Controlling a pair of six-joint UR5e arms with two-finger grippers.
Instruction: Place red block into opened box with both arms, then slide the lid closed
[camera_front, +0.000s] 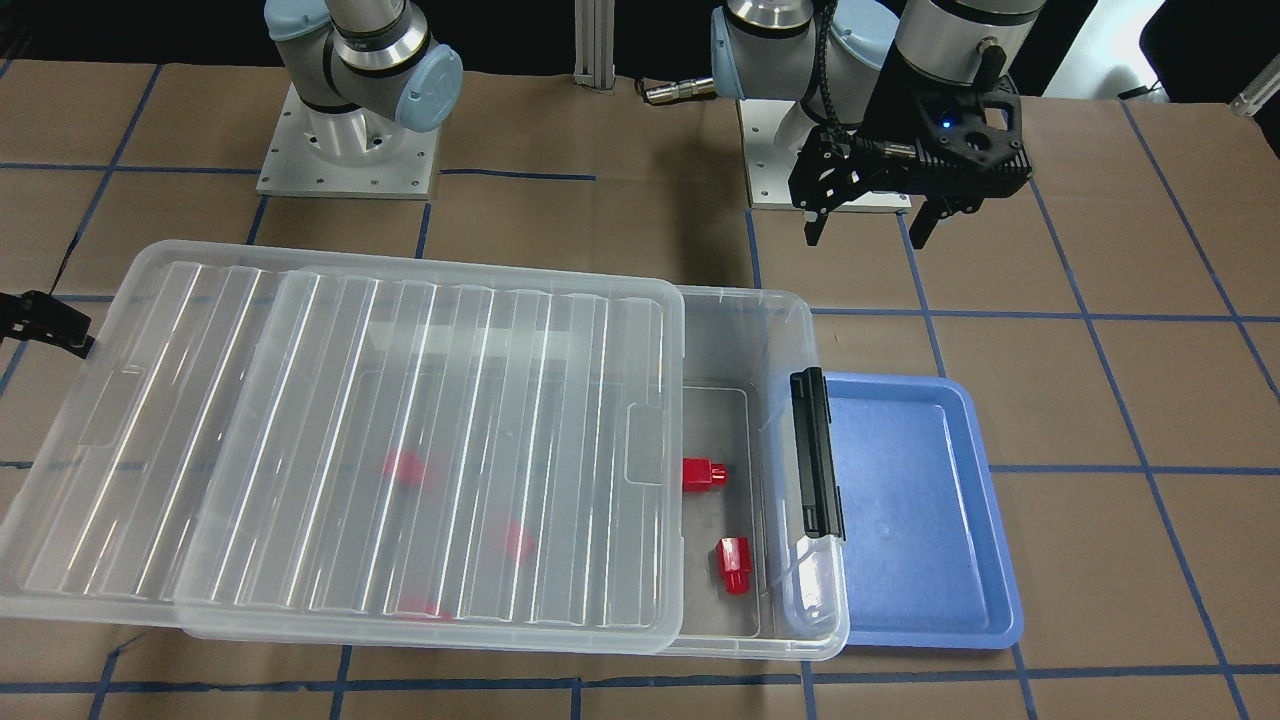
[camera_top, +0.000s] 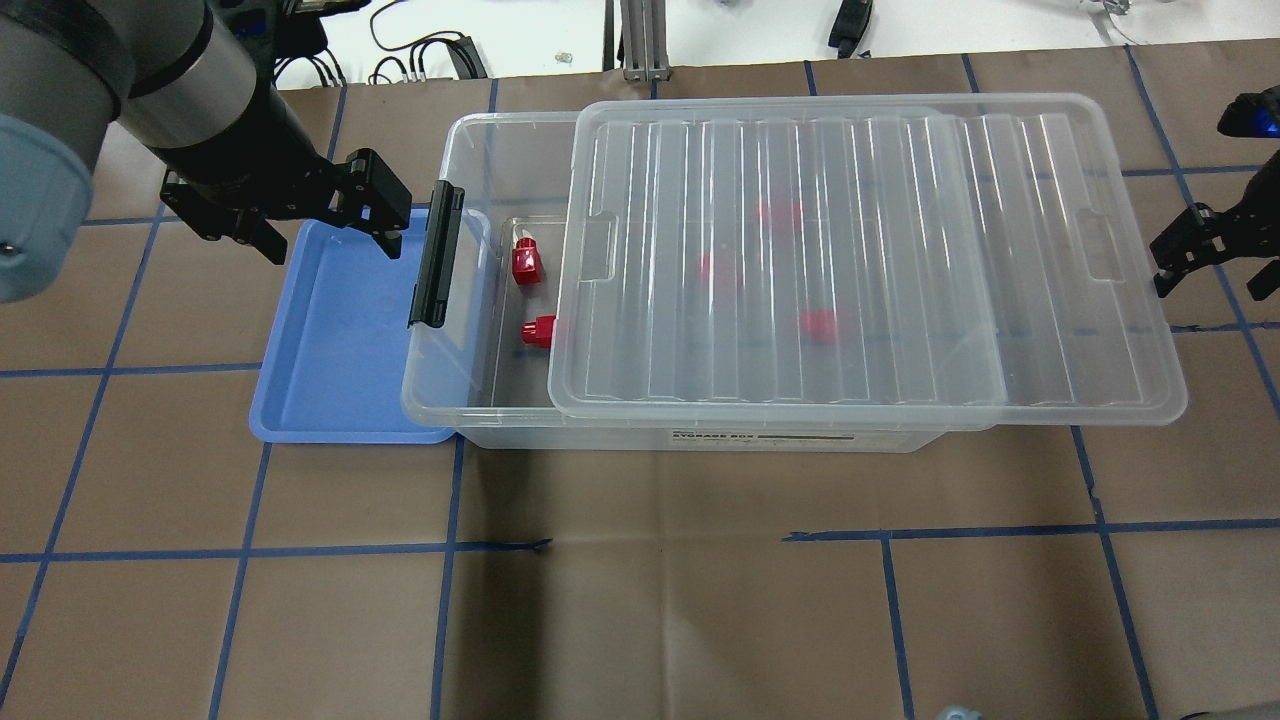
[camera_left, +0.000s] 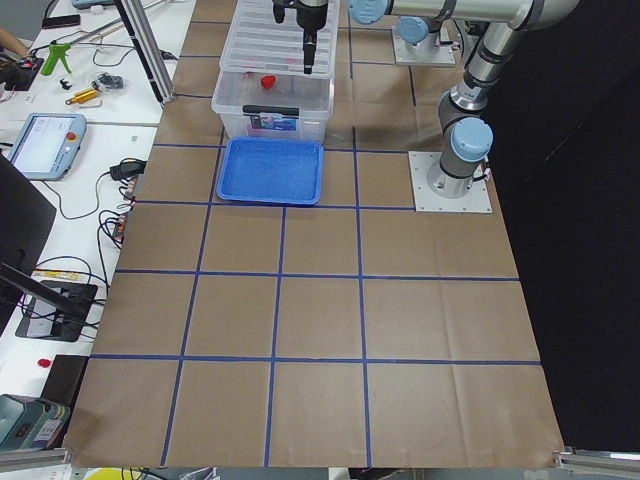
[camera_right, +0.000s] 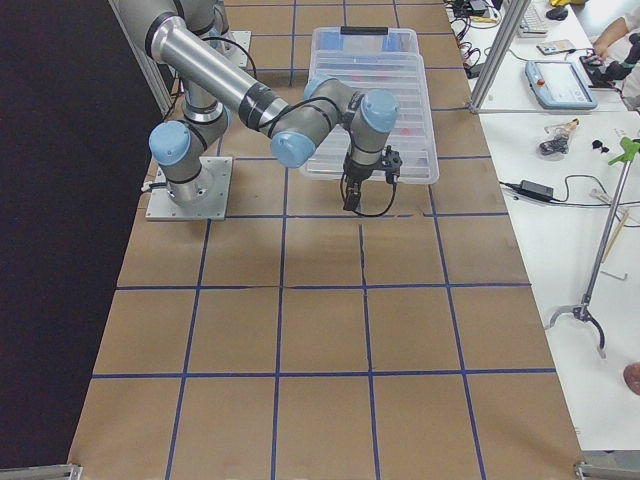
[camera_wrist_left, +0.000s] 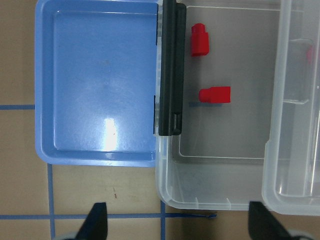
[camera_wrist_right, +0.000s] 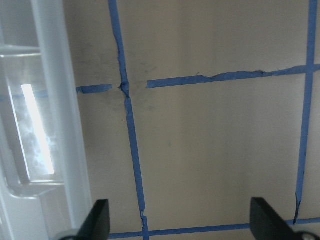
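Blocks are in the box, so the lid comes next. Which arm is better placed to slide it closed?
Probably the right: the right gripper, open, sits beside the lid's overhanging end, able to push toward the latch bar. The left gripper hovers near the blue tray.

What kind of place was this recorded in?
Most likely a robotics lab workcell. The left arm and right arm are bolted to a paper-covered table marked with a blue tape grid. A side bench holds a teach pendant and cables.

Label (camera_top: 760, 437) on box (camera_top: 470, 400) side wall: "STORAGE BOX"; finer print too small to read.
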